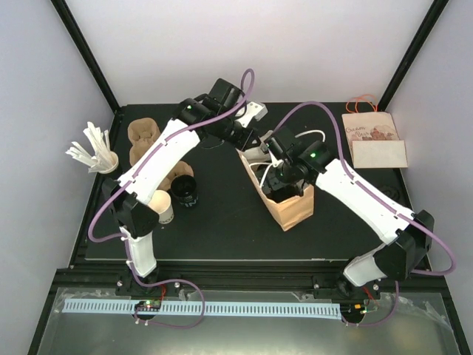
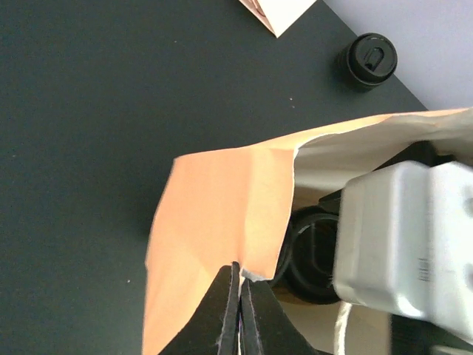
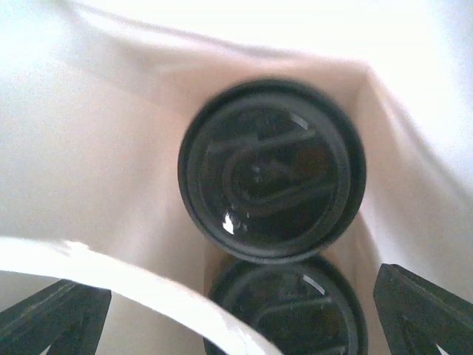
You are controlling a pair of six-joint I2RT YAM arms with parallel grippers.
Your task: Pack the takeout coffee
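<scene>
Your left hand (image 2: 240, 296) pinches the bag (image 2: 222, 214) rim; right hand (image 3: 240, 307) gapes wide, empty, two lidded cups (image 3: 272, 170) beneath it inside. Tug the rim sideways and you may topple the bag.

From above, you can see only partly into the paper bag (image 1: 292, 211): the right arm's gripper (image 1: 292, 166) covers part of its mouth. Your right wrist view is blurred; the lower cup lid (image 3: 295, 310) is cut by the bottom edge and partly behind a pale strip (image 3: 133, 279). The right gripper's fingers (image 3: 425, 307) show only as dark corners. The print on the flat bag (image 1: 373, 140) is too small to read.
</scene>
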